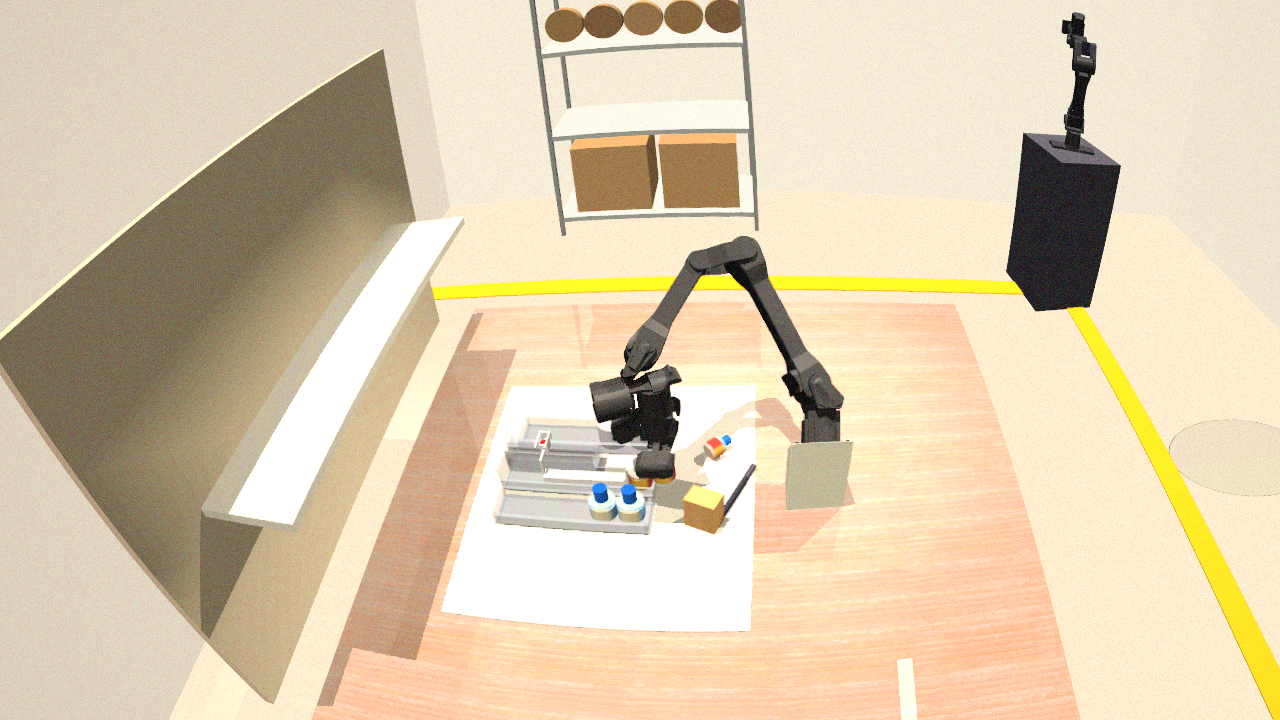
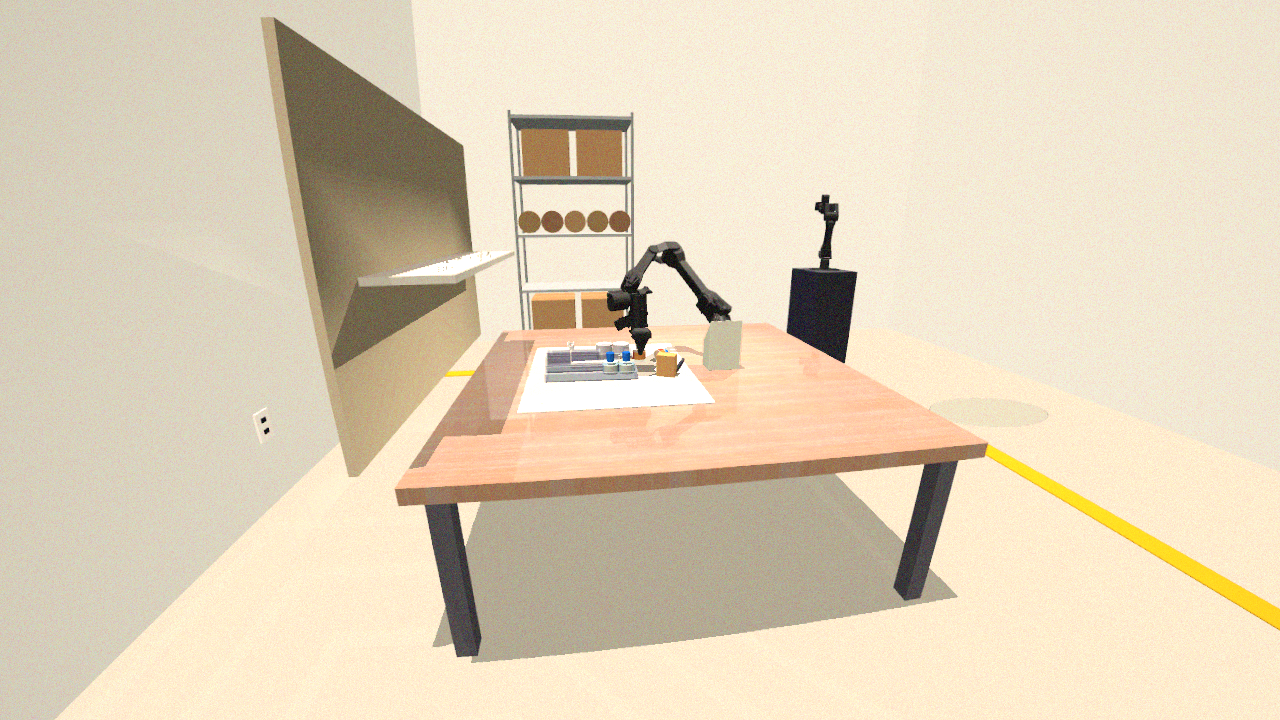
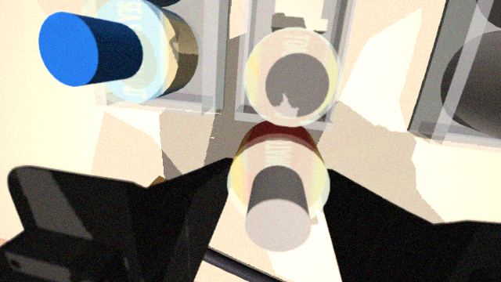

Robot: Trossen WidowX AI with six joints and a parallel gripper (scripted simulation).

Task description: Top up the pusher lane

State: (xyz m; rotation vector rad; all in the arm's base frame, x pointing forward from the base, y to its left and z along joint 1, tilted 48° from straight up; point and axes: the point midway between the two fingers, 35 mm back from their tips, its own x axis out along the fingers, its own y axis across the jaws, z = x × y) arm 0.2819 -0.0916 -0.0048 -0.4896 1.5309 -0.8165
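Note:
My gripper (image 1: 657,472) (image 2: 640,351) (image 3: 277,171) is shut on a grey-capped jar (image 1: 664,478) (image 3: 279,223) with a red and pale label. The held jar is upright, just outside the front of the middle sprung lane (image 3: 246,114). A matching jar (image 1: 639,478) (image 3: 297,84) stands in that lane at its front end, by the low front stop. In the wrist view the held jar's far side overlaps the stop and almost meets the lane jar; whether they touch is unclear. The pusher plate is mostly hidden behind the lane jar.
Two blue-capped bottles (image 1: 602,508) (image 1: 631,508) stand in the near lane; one shows large in the wrist view (image 3: 68,48). A blue-capped jar (image 1: 714,446) lies on the mat. An orange box (image 1: 703,510), a black rod (image 1: 740,488) and a pale panel (image 1: 817,476) are to the right.

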